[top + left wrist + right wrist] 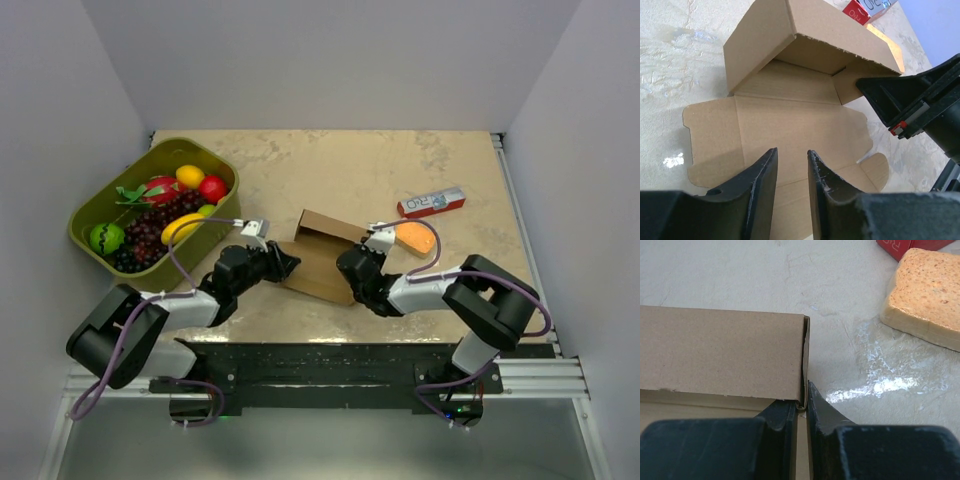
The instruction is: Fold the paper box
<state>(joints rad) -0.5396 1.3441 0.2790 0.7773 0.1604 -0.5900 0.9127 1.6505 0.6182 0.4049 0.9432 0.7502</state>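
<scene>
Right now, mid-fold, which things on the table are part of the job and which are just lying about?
In the job: paper box, partly folded; right gripper, pinching its side wall; left gripper, open over its flat panel.
Lying about: green bin of fruit; red-and-white carton; bread slice.

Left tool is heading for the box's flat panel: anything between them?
Nothing visible. The left tool hangs over the bare flat panel of the paper box, jaws apart. The right tool pinches its raised side wall, off to the side.

Plain white walls (pixel 330 60) on three sides, beige mottled table (pixel 350 170); soft even light, faint glare on its surface
</scene>
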